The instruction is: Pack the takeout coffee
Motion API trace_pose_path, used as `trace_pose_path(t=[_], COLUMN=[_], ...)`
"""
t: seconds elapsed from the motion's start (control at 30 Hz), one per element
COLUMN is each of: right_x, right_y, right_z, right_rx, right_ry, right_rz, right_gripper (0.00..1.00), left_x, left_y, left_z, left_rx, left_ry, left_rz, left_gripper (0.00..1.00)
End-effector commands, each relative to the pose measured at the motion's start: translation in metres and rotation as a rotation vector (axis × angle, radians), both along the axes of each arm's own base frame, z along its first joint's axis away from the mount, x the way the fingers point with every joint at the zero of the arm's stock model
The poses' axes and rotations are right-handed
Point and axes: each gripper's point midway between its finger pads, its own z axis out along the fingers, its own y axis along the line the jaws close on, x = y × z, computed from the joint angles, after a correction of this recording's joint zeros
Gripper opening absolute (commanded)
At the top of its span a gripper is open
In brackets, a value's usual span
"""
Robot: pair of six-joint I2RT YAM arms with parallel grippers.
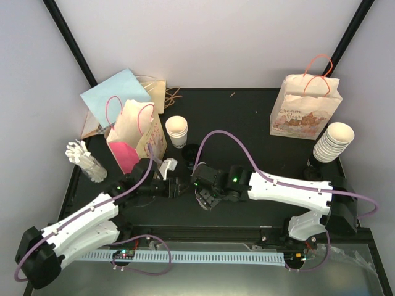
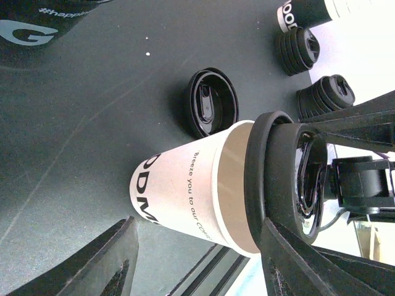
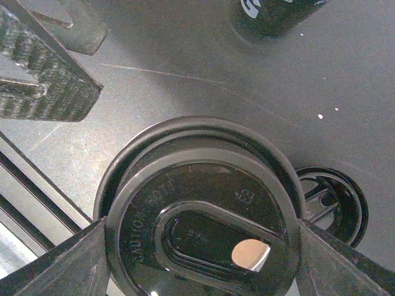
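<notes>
A white paper coffee cup point(image 2: 185, 191) with black lettering stands open just below a black lid point(image 3: 203, 228). My right gripper point(image 3: 202, 246) is shut on that lid, one finger pressed against each side of its rim. It comes down over the cup from above point(image 1: 203, 196), so the cup is hidden in the top view. My left gripper point(image 2: 199, 233) reaches in from the left point(image 1: 176, 187). Its fingers stand apart, one clear of the lid's rim, the other point(image 2: 117, 259) clear of the cup's base.
Loose black lids point(image 2: 210, 102) point(image 2: 296, 49) point(image 2: 324, 98) lie on the dark table. A pink-handled paper bag point(image 1: 133, 139) stands at the left and a printed bag point(image 1: 305, 111) at the back right. Cup stacks point(image 1: 177, 131) point(image 1: 333, 142) and a holder of white stirrers point(image 1: 83, 157) stand nearby.
</notes>
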Motion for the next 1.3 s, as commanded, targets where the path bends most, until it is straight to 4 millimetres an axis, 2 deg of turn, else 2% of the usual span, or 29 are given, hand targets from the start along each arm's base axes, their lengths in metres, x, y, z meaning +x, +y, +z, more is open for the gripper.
trace_pose_path(t=[0.0,0.3,1.27], right_x=[-0.001,-0.002,-0.017], right_y=[0.006,0.006,0.006], right_z=[-0.004,-0.011,-0.043], right_rx=[0.004,-0.013,-0.078], right_ry=[0.007,0.019,0.121], right_rz=[0.001,0.007,0.037], right_gripper=[0.78,0.78,0.78], left_x=[0.001,0.000,0.000], left_y=[-0.006,-0.010,-0.014], left_z=[0.004,0.001,-0.014], left_rx=[-0.036,-0.046,-0.042], left_ry=[0.004,0.022,0.060], left_rz=[-0.015,-0.032,-0.044], left_gripper=[0.56,0.47,0.45])
